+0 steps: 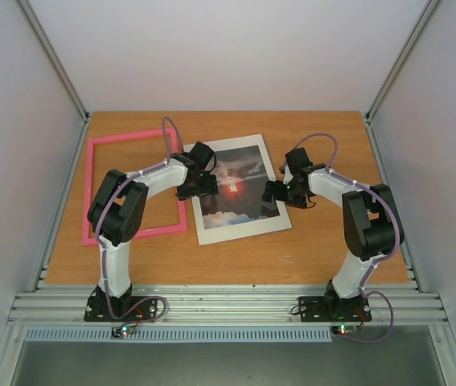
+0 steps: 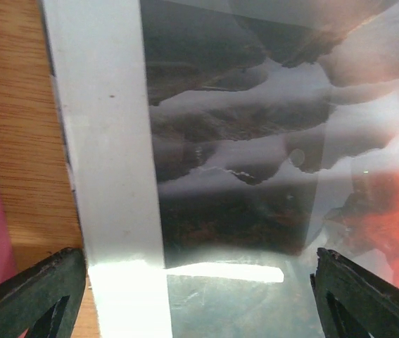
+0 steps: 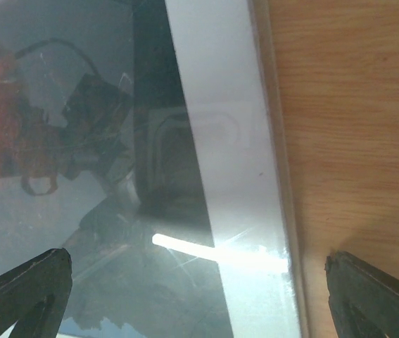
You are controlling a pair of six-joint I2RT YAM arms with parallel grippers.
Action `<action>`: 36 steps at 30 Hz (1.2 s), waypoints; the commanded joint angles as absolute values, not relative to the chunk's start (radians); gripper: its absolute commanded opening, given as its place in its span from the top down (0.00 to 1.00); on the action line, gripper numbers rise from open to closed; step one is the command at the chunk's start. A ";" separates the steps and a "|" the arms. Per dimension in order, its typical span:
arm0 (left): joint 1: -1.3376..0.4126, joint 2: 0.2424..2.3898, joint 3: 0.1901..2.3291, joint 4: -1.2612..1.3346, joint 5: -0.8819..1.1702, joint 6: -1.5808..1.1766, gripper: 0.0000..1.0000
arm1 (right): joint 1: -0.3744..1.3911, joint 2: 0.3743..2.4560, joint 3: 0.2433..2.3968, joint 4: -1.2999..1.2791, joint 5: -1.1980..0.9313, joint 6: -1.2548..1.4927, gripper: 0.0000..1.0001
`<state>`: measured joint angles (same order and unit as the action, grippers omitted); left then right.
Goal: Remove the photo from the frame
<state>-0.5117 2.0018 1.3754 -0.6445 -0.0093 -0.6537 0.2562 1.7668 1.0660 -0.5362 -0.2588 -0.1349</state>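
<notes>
Left fingers (image 2: 37, 296) spread, right fingers (image 3: 27, 289) spread | straddling photo (image 1: 240, 189) edges | frame (image 1: 123, 137) beside, apart

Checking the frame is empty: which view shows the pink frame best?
Top external: the whole pink frame lies left of the photo. Left wrist catches only a pink sliver; right wrist shows none.

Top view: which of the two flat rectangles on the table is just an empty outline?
The pink frame on the left: bare table shows through its middle. The other, beside it, is the white-bordered sunset photo.
</notes>
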 commanded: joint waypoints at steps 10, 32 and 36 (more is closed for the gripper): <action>-0.544 2.061 1.391 -0.567 0.213 -0.591 0.13 | 0.249 1.672 0.989 -0.599 -0.415 -0.101 0.02; -0.558 1.926 1.346 -0.639 0.113 -0.503 0.10 | 0.252 1.499 0.830 -0.748 -0.298 -0.040 0.02; -0.575 1.872 1.302 -0.653 0.070 -0.470 0.10 | 0.254 1.489 0.800 -0.746 -0.305 -0.027 0.02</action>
